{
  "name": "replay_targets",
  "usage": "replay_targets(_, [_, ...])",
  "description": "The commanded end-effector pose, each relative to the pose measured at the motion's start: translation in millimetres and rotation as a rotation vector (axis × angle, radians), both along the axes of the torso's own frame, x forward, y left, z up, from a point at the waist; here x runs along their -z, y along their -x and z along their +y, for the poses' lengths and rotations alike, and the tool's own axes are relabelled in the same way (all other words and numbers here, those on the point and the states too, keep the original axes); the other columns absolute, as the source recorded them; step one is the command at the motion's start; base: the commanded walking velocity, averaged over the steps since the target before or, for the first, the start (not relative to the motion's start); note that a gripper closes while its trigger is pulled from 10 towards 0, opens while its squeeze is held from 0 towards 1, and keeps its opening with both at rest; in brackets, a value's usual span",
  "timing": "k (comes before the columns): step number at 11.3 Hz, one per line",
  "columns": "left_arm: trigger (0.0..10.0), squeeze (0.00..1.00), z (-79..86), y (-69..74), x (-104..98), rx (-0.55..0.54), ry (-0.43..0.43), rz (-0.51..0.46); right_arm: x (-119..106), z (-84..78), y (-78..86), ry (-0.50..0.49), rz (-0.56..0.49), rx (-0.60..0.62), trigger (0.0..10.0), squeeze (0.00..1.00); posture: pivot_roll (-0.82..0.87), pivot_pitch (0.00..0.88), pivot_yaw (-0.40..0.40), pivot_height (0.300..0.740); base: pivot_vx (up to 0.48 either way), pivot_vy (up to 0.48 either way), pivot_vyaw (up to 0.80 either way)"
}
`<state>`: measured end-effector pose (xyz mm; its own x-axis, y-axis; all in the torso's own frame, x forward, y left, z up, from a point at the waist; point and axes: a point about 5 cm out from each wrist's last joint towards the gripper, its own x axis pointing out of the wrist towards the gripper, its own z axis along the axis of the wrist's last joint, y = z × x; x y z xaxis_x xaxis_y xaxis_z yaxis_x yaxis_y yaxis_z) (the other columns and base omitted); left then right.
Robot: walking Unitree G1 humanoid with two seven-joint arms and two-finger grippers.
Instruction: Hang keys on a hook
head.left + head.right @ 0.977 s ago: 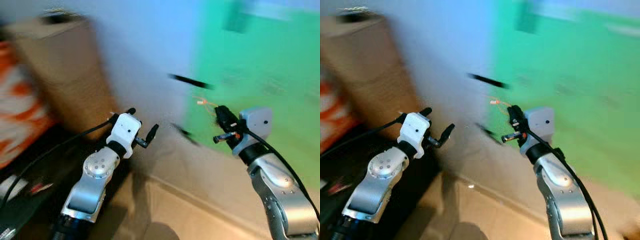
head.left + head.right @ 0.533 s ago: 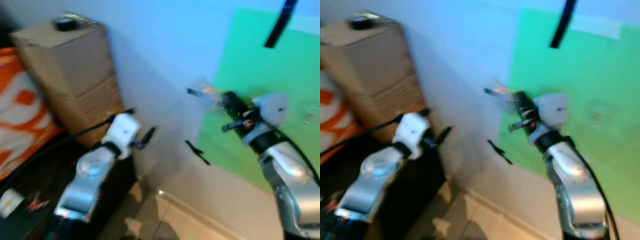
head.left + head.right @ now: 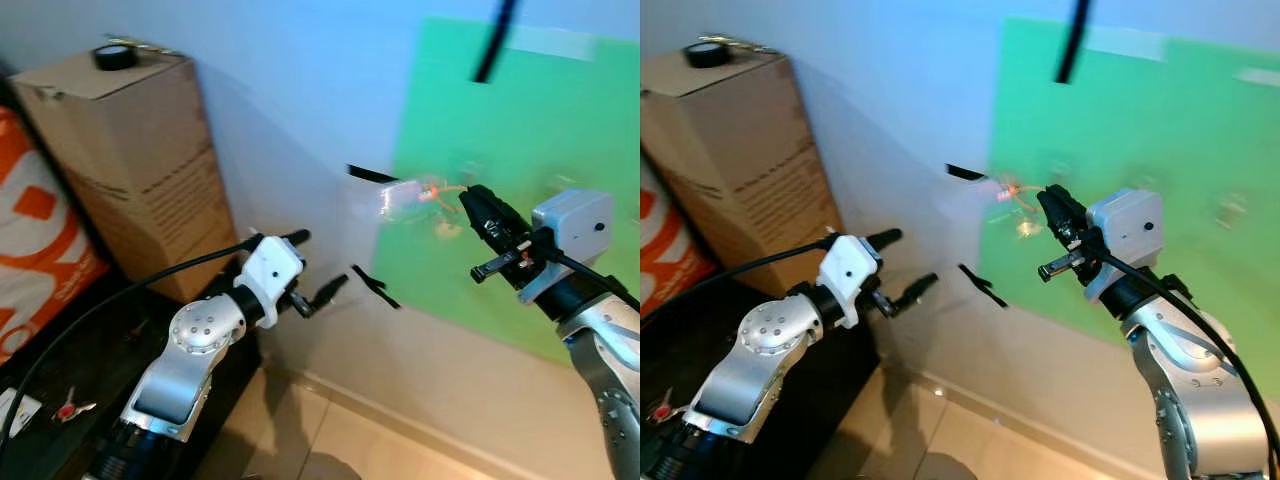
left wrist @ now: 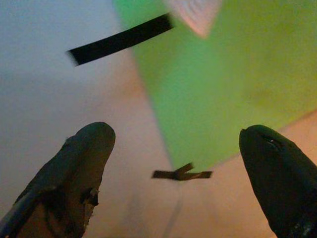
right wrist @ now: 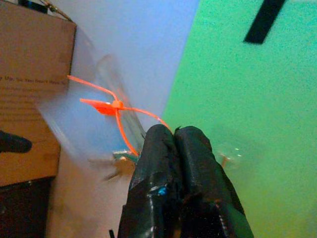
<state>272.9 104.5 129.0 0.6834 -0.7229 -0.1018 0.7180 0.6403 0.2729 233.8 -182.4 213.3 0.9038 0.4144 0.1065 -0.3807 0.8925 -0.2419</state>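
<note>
My right gripper (image 3: 468,196) is raised in front of a green sheet (image 3: 520,120) taped to the wall, and it is shut on an orange tie (image 5: 116,106). From the tie hang the keys (image 3: 1015,203) and a clear tag, blurred by swinging, just left of the fingertips at the sheet's left edge. A small pale fitting (image 3: 1232,207) sits on the sheet to the right, too blurred to identify. My left gripper (image 3: 318,262) is open and holds nothing, lower down by the white wall; its wrist view looks past both fingers (image 4: 84,158) at the sheet's lower corner.
A tall cardboard box (image 3: 130,150) with a roll of tape (image 3: 115,55) on top stands at the left, beside an orange and white bag (image 3: 35,240). A low black surface (image 3: 90,360) below carries a small red-tagged key (image 3: 68,408). Black tape strips (image 3: 375,285) mark the wall.
The camera has swung, bringing the green sheet closer to centre. My right gripper has risen with the keys to the sheet's left edge, and they still swing. The left gripper stays open.
</note>
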Motion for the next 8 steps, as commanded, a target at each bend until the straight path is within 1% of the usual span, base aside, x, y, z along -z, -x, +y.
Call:
replay_targets(1, [10.0,0.0,-1.9,-1.0,-1.9,0.027,-0.005,-0.005,-2.7,-1.0,2.2,0.008,-0.002,-0.002,10.0,0.0,-0.19,0.0,0.04,0.74,0.0,0.0,0.0])
replay_targets(3, [10.0,0.0,-5.5,-0.2,-2.3,0.058,-0.004,-0.005,-1.8,0.8,-1.2,0.012,0.007,0.014,10.0,0.0,-0.19,0.0,0.029,0.74,0.0,0.0,0.0])
replay_targets(5, [10.0,0.0,-4.9,-1.2,-2.6,0.033,0.004,-0.012,-0.4,5.8,-5.6,-0.008,0.007,0.028,10.0,0.0,-0.18,0.0,0.023,0.74,0.0,0.0,0.0])
replay_targets(6, [10.0,0.0,-3.3,-2.1,-3.0,-0.007,0.002,-0.03,1.3,9.0,-7.1,-0.038,0.01,0.047,10.0,0.0,-0.18,0.0,0.023,0.74,0.0,0.0,0.0])
replay_targets(7, [10.0,0.0,-0.8,-4.8,-0.2,-0.073,-0.011,-0.016,5.4,11.6,-7.1,-0.08,0.022,0.077,10.0,0.0,-0.18,0.0,0.023,0.74,0.0,0.0,0.0])
replay_targets(8, [10.0,0.0,3.0,-5.0,-0.1,-0.13,0.014,-0.022,15.3,14.7,-5.1,-0.122,0.05,0.12,10.0,0.0,-0.18,0.0,0.024,0.74,0.0,0.0,0.0])
